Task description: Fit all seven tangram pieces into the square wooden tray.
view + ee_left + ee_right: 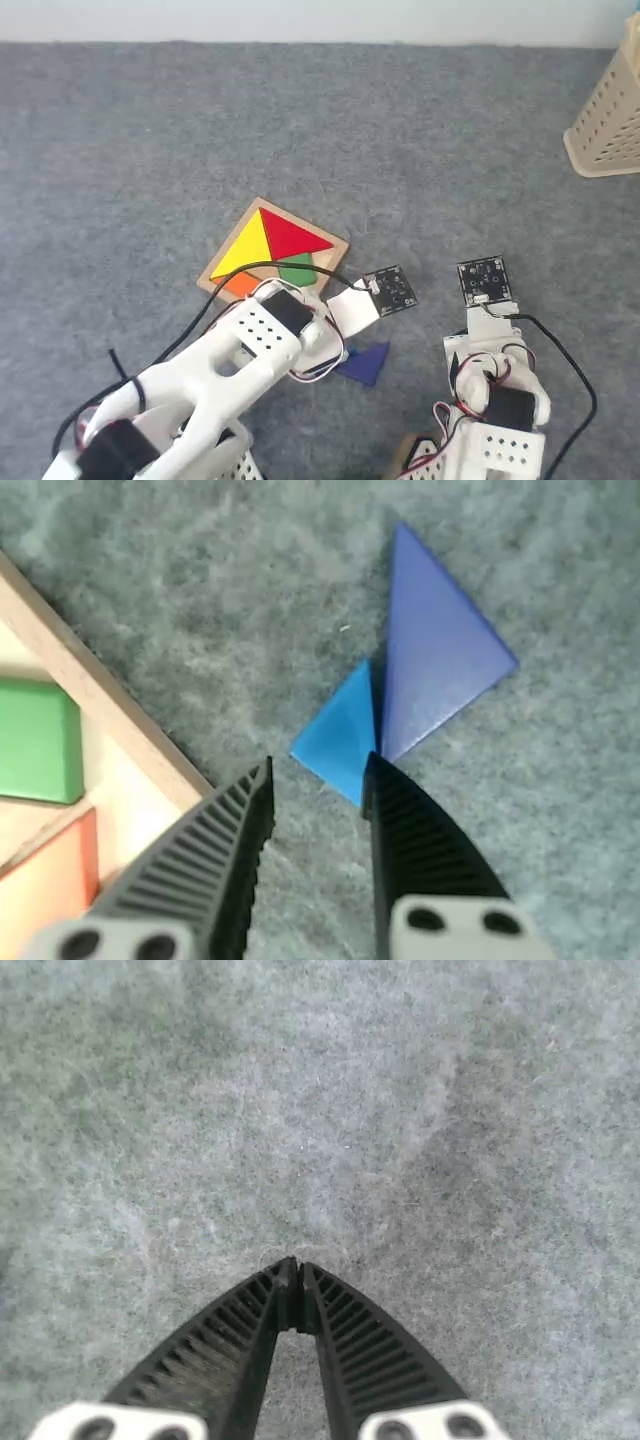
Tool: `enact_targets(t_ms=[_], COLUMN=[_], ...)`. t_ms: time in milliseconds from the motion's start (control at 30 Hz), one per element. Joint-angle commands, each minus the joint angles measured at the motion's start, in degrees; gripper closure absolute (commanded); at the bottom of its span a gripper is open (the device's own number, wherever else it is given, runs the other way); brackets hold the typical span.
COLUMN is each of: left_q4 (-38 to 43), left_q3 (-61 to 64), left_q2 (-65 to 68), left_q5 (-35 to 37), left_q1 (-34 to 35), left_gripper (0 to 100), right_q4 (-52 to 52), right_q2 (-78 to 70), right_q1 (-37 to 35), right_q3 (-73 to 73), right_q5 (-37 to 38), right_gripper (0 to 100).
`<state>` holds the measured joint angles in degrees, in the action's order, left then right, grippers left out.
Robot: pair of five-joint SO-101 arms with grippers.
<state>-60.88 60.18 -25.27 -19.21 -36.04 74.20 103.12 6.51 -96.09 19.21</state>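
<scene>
Here, left claw (318,766) gapes beside light-blue triangle (342,735).

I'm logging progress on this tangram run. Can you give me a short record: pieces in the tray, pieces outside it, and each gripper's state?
in tray: yellow triangle, red triangle, green piece, orange piece, all in the wooden tray
outside tray: light blue triangle and dark blue triangle, touching along one edge on the carpet beside the tray
left gripper: open, at the light blue triangle's corner, holding nothing
right gripper: shut, empty, over bare carpet
count: four in, two out
</scene>
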Motion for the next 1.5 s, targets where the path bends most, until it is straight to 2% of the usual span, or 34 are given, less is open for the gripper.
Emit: enact_targets(t_ms=[0, 367, 533, 633, 733, 933, 1133, 1467], left_q4=[1.1, 3.1, 3.2, 5.0, 6.3, 4.5, 0.1, -0.4], left_q3=[-0.1, -6.4, -9.1, -11.8, -14.1, -15.3, -15.2, -21.5], left_q2=[-0.6, 14.5, 16.3, 16.9, 17.5, 14.0, 8.0, 23.3], left_q5=[-0.6, -0.3, 0.0, 3.6, 4.0, 3.8, 4.0, 3.8], left_q1=[-0.3, 0.1, 3.3, 6.2, 7.6, 7.0, 2.7, 3.4], left_gripper=[86, 86, 86, 86, 86, 86, 86, 82], right_q4=[-0.7, -0.7, -0.7, -0.7, -0.7, -0.7, -0.7, -0.7], right_q2=[0.8, 0.8, 0.8, 0.8, 0.8, 0.8, 0.8, 0.8], right_q1=[0.7, 0.7, 0.7, 0.7, 0.7, 0.7, 0.7, 0.7], right_q3=[-0.4, -0.4, -0.4, -0.4, -0.4, -0.4, -0.4, -0.4], right_q5=[0.6, 0.6, 0.6, 0.6, 0.6, 0.6, 0.6, 0.6], right_gripper=[99.2, 99.2, 99.2, 99.2, 99.2, 99.2, 99.2, 99.2])
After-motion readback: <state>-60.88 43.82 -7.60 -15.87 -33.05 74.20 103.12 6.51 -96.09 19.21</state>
